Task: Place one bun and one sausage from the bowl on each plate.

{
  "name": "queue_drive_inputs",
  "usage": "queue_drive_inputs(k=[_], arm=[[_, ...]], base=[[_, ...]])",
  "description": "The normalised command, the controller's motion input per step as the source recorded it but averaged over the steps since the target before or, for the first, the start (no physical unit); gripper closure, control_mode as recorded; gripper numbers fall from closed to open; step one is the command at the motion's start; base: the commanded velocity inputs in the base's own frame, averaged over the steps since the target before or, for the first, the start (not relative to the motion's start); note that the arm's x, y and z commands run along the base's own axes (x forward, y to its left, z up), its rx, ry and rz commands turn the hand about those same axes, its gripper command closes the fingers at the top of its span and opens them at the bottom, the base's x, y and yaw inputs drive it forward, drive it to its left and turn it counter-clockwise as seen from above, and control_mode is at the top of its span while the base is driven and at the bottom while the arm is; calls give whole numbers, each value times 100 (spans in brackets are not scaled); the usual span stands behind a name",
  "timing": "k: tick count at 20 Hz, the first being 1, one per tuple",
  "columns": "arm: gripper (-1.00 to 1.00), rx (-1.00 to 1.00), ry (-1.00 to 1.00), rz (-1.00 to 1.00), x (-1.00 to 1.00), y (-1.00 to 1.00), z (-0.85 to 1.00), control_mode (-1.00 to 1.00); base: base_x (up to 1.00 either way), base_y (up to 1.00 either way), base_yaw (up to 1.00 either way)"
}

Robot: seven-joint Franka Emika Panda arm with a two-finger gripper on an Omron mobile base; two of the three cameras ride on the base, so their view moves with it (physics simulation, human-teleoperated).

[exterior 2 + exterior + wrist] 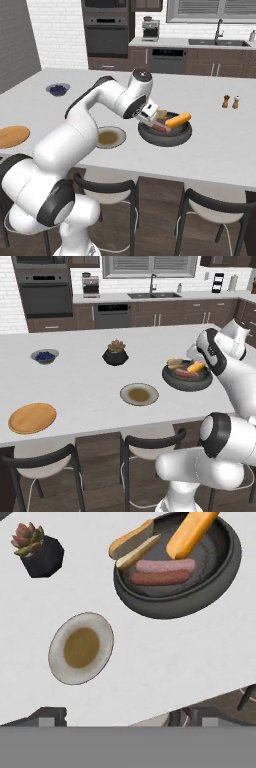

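The dark bowl [215, 587] [187, 383] [165, 137] holds two buns and two sausages. One bun [192, 532] [178, 120] leans on the rim, and a split bun [131, 543] lies beside it. A pink sausage [162, 565] and a redder sausage [159, 578] lie side by side below them. My gripper [125, 716] [149, 117] hovers high above the counter, open, with nothing between its fingertips. The grey plate [57, 662] [126, 392] [120, 141] sits empty left of the bowl. At the counter's left end lies the empty wooden plate [32, 417] [12, 136].
A black plant pot [115, 353] [39, 551] stands behind the grey plate. A small bowl of blueberries [45, 356] [58, 89] is far left. Two shakers [231, 101] stand right of the bowl. Stools [150, 443] line the counter's near edge.
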Motion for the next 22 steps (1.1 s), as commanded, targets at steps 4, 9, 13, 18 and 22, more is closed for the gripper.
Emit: queue_drive_inputs(k=[4,9,13,18,22], arm=[[-100,-64,-11,14,35,1,-53,-100],[-100,-78,-1,9,6,8,-93,-100],[-100,-6,10,0,25,-5,-10,-100],[-100,3,15,0,79,-54,2,-100],[-100,1,8,0,33,-9,0,-100]], base=[[0,0,0],[0,0,0],[0,0,0],[0,0,0],[0,0,0]])
